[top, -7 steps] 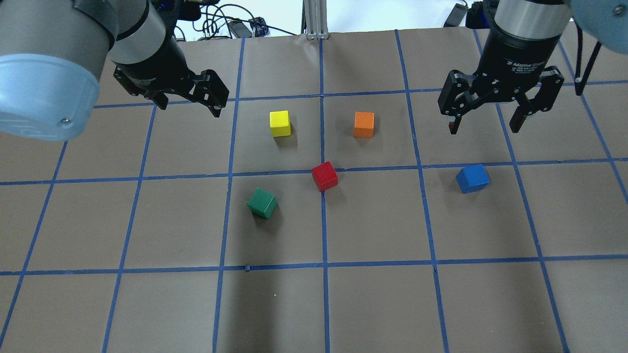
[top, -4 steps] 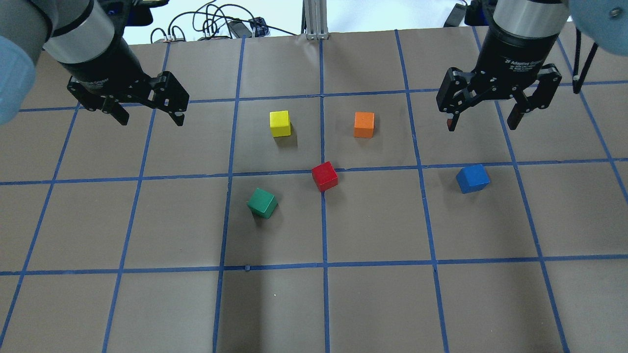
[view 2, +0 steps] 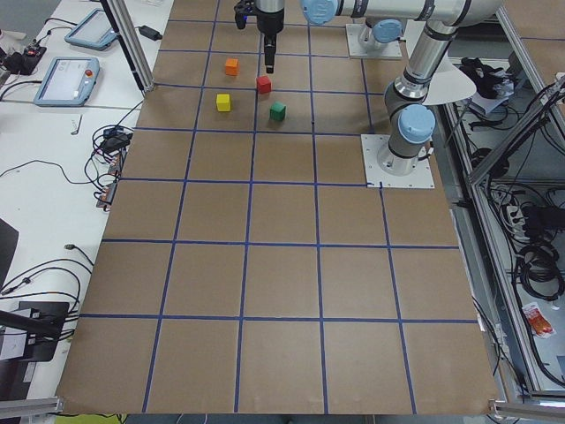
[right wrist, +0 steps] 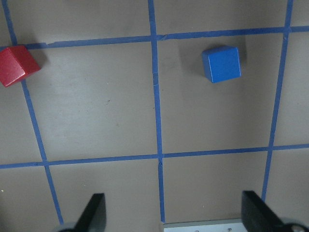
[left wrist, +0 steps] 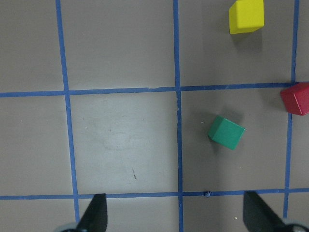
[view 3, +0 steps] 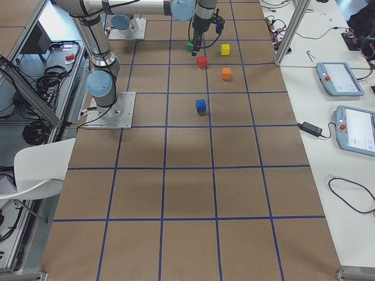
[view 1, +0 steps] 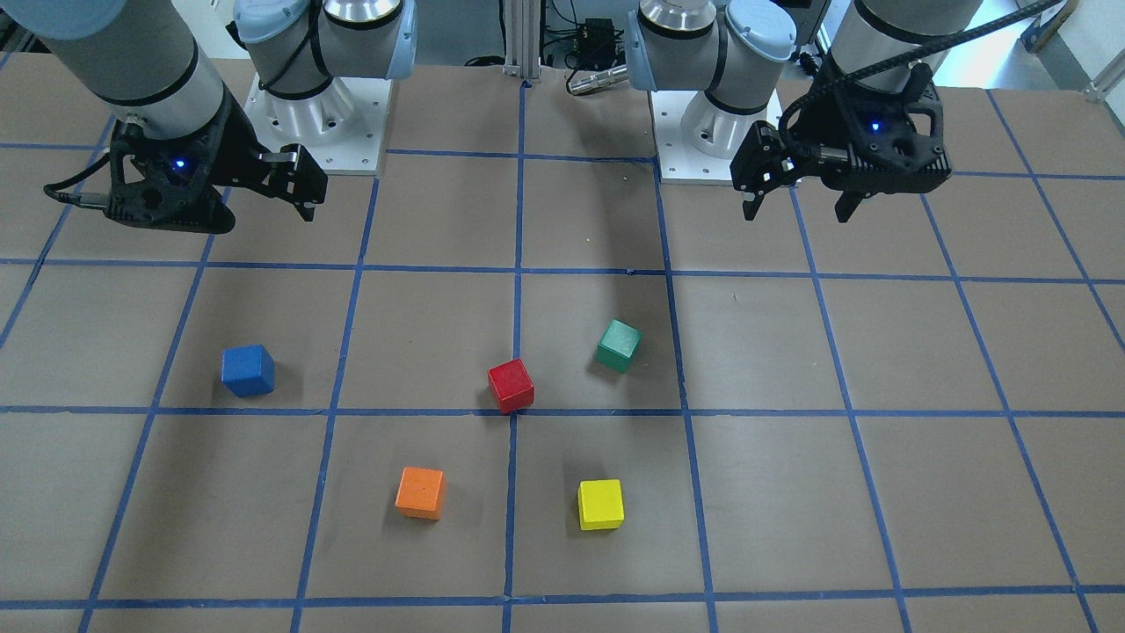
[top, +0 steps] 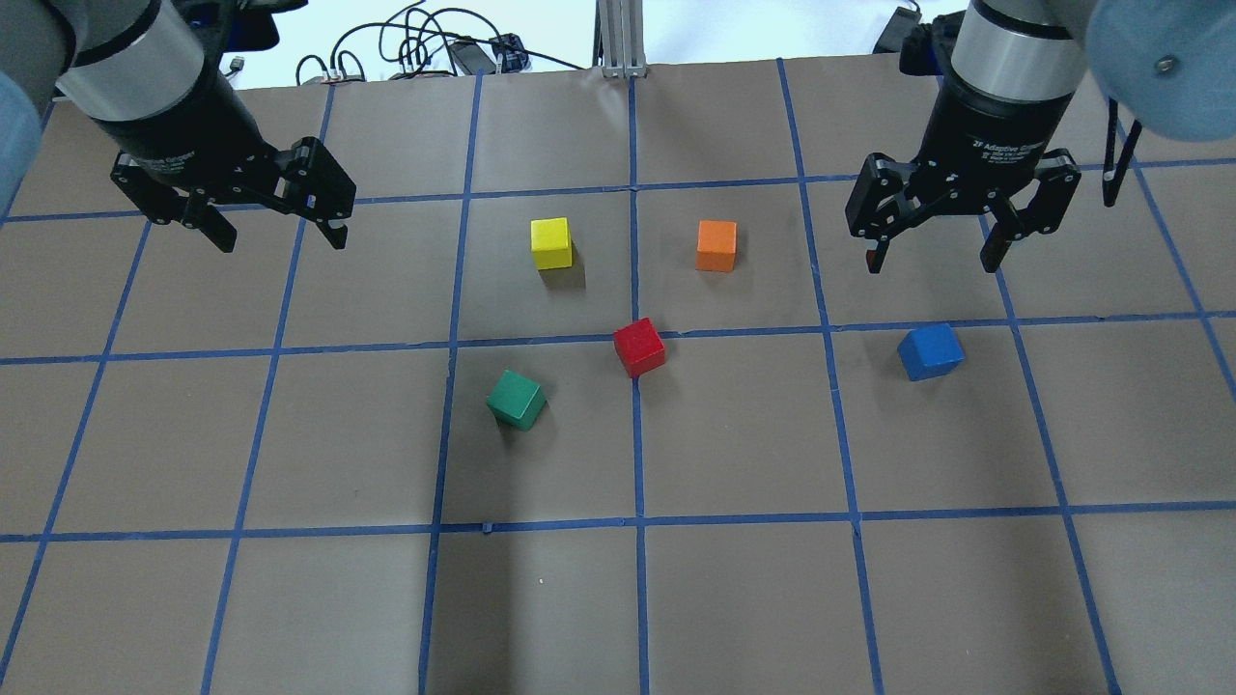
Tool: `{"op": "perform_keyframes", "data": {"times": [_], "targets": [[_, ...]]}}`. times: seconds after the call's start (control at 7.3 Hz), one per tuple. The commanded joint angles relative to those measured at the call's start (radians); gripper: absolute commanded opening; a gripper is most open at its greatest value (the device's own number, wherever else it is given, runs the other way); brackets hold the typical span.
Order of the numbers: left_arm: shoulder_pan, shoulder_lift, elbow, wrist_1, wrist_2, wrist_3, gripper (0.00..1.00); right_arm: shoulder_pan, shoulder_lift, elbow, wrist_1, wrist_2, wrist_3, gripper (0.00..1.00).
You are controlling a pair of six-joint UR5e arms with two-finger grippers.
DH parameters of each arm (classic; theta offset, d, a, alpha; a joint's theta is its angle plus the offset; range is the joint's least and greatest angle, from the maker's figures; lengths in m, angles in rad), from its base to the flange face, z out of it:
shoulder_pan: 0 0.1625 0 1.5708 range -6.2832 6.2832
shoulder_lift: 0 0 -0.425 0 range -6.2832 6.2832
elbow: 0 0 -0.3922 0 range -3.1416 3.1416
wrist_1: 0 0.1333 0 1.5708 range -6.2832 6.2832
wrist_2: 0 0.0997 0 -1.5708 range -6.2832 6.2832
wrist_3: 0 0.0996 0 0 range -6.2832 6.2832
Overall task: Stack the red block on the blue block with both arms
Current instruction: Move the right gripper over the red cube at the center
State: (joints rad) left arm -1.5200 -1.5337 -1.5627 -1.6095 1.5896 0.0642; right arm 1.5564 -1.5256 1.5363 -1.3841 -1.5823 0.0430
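Both hang fingers-down over the table (top: 734,598); I read left gripper (top: 280,239) and right gripper (top: 929,264) as spread wide, empty, touching neither red block (top: 639,347) nor blue block (top: 930,352).

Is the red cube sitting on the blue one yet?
Not yet. The red block rests on the table, apart from the blue block, which has nothing on top.

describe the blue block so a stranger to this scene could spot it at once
On the brown table gridded with blue tape, find the right arm's open tool. The blue block lies near it, alone in its square. It is the only blue cube, set apart from the red block and the rest clustered mid-table.
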Motion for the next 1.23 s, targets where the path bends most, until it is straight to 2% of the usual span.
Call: {"op": "perform_keyframes", "data": {"times": [0.0, 0.14, 0.27, 0.41, 0.68, 1.1], "targets": [[-0.005, 0.000, -0.002, 0.000, 0.003, 0.000, 1.00, 0.005, 0.014, 0.025, -0.126, 0.002, 0.052, 1.00], [-0.005, 0.006, -0.005, 0.000, 0.001, 0.000, 1.00, 0.010, 0.027, 0.069, -0.191, 0.011, 0.108, 1.00], [-0.005, -0.003, -0.002, 0.000, -0.003, 0.000, 1.00, 0.014, 0.037, 0.115, -0.260, 0.075, 0.142, 1.00], [-0.005, 0.000, -0.003, -0.001, -0.002, 0.000, 1.00, 0.017, 0.057, 0.167, -0.376, 0.114, 0.146, 1.00], [-0.005, -0.002, -0.002, 0.000, -0.002, 0.000, 1.00, 0.075, 0.100, 0.267, -0.574, 0.116, 0.229, 1.00], [-0.005, -0.002, -0.002, 0.000, -0.003, 0.000, 1.00, 0.210, 0.166, 0.280, -0.679, 0.114, 0.335, 1.00]]}}
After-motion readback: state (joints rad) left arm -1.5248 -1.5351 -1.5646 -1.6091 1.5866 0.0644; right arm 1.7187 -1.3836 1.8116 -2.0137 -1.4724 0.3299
